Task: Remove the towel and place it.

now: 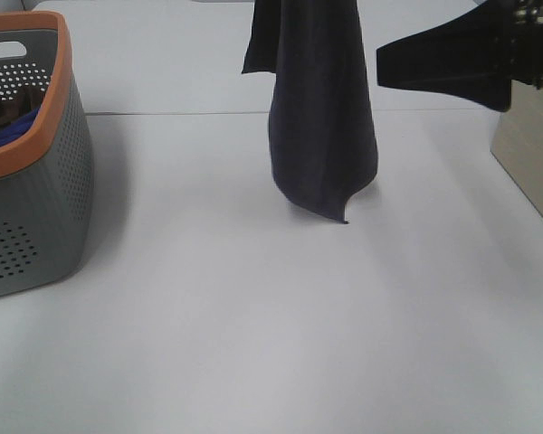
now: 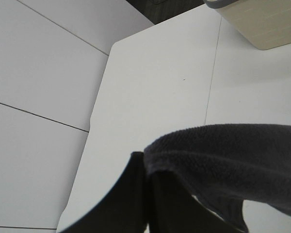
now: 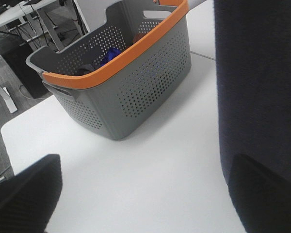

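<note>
Dangling the towel (image 1: 319, 108) at full length over the far middle of the desk (image 1: 253, 344), with the top running out of the high view and the lowest corner hovering close above the surface; touching it or not, hard to tell. Pinching an upper edge of the dark terry between the closed fingers of the left hand (image 2: 146, 199), as shown in the left wrist view, and letting the rest drape away to one side. Waiting with the right hand (image 1: 403, 61) toward the far right corner, just beside the hanging cloth, fingers (image 3: 26, 194) spread apart and gripping nothing. Leaving the grey basket (image 1: 36, 208) with the orange rim well apart at the left edge, carrying a bright blue cloth (image 3: 109, 56) inside, and a beige bin (image 1: 529, 172) standing at the right edge. Judging from this, getting the removal part done: hanging clear of the basket and well away from it. Not yet placing: apparently needing to lower the cloth onto the open desk, let go, and perhaps spread it flat with help from the free hand. Probably risking some bunching, with the low corner landing first.
</note>
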